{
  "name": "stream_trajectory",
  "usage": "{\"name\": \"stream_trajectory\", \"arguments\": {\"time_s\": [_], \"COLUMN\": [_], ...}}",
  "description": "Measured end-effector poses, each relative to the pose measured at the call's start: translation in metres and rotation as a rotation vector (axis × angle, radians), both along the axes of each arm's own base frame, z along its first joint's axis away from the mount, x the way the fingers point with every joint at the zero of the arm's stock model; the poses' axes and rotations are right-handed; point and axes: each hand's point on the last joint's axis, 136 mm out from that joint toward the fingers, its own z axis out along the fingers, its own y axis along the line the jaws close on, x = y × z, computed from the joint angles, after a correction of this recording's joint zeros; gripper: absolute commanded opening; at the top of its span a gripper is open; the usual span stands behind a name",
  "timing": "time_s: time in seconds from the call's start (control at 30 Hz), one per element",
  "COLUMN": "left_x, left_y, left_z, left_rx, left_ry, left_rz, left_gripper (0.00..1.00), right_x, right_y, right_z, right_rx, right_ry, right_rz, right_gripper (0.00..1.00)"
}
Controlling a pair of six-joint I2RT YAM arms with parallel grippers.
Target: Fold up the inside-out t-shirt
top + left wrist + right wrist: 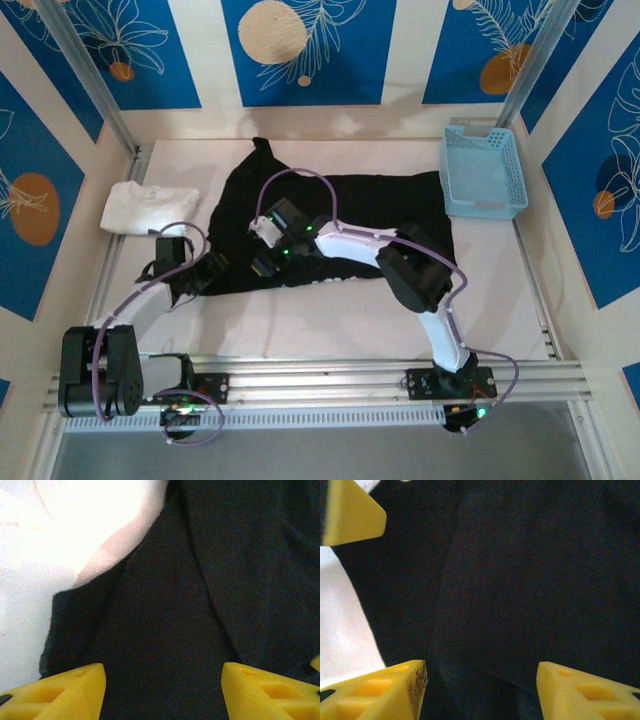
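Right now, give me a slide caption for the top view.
Left gripper and right gripper open over the black t-shirt; white t-shirt at left, blue basket at far right.

left arm (140, 300) is reaching toward the near-left edge of the inside-out t-shirt (370, 205) | left gripper (162, 680) is hovering over that edge, fingers standing apart | right arm (350, 243) is stretching leftward over the t-shirt | right gripper (480, 680) is pointing down at it, fingers apart, holding nothing
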Motion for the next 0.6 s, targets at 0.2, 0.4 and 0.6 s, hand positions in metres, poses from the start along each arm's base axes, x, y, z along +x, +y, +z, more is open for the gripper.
{"name": "stream_trajectory", "arguments": {"time_s": [0.2, 0.4, 0.6], "left_x": [-0.007, -0.006, -0.007], "left_y": [0.001, 0.002, 0.002], "left_z": [-0.009, -0.009, -0.010], "left_rx": [-0.007, -0.009, -0.009], "left_ry": [0.019, 0.010, 0.007], "left_rz": [0.004, 0.005, 0.006], "left_gripper": [0.62, 0.62, 0.62], "right_x": [-0.010, -0.007, 0.008], "right_y": [0.014, 0.016, 0.012], "right_z": [-0.023, -0.026, -0.025], "right_rx": [-0.054, -0.081, -0.104], "right_ry": [-0.032, -0.081, -0.126], "right_rz": [0.064, 0.072, 0.004], "right_gripper": [0.58, 0.29, 0.02]}}
